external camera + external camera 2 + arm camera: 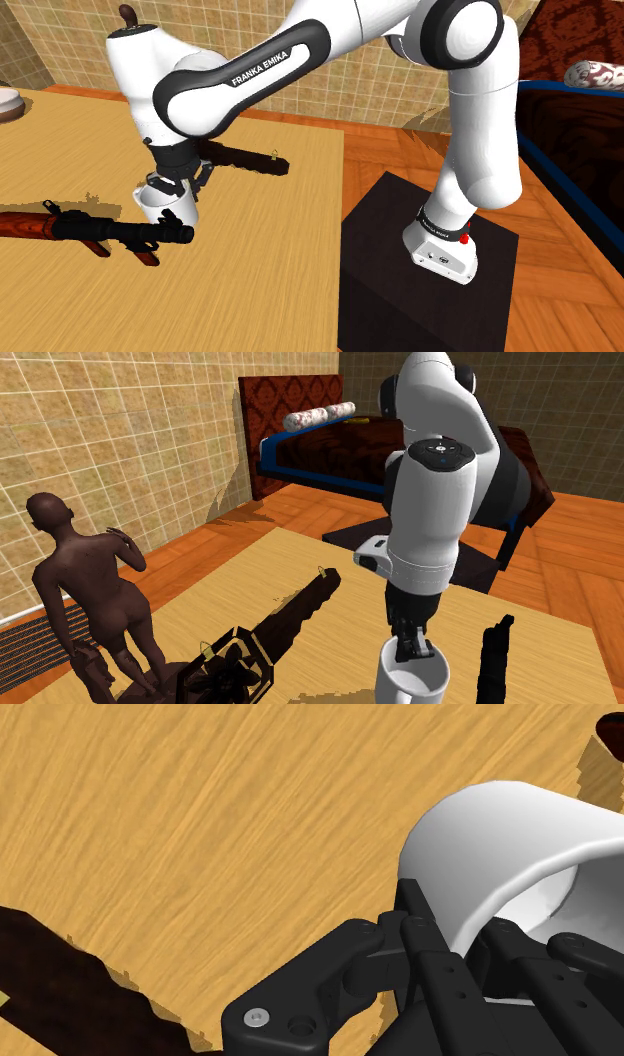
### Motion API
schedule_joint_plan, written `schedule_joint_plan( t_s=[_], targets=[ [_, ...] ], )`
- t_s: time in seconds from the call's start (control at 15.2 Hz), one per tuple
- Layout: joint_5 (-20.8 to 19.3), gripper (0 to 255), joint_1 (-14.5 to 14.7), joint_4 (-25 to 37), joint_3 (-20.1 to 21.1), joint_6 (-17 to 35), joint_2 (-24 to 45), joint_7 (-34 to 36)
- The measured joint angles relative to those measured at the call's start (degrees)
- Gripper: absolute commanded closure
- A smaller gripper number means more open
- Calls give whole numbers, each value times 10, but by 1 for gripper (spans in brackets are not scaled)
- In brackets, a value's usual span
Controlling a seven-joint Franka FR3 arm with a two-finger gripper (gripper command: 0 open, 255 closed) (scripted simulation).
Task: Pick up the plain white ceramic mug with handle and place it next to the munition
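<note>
Clasping the white mug (165, 207) by its rim with the end effector (172, 183) clamped on it, just beside the black-and-brown munition (100, 232) on the wooden counter (260, 260). Placing step, apparently: next, setting down upright, then letting go.

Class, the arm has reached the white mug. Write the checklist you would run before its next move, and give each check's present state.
1. Grip: the gripper clasps the white mug by its wall, one finger inside and one outside: ok.
2. Mug upright, opening upward: ok.
3. Mug clear of the table: cannot tell.
4. Where the handle points: cannot tell.
5. Clearance: the rifle lies close beside the mug, so a low sideways move might knock it: not ok.
</note>
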Motion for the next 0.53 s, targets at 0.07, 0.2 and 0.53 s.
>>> schedule_joint_plan(
  t_s=[0.07, 0.2, 0.53],
  targets=[
    [-2, 255, 0, -4, -1, 7, 3, 1],
    [-4, 255, 1, -14, -2, 22, 8, 3],
    [-5, 255, 2, -16, -3, 27, 12, 3]
  ],
)
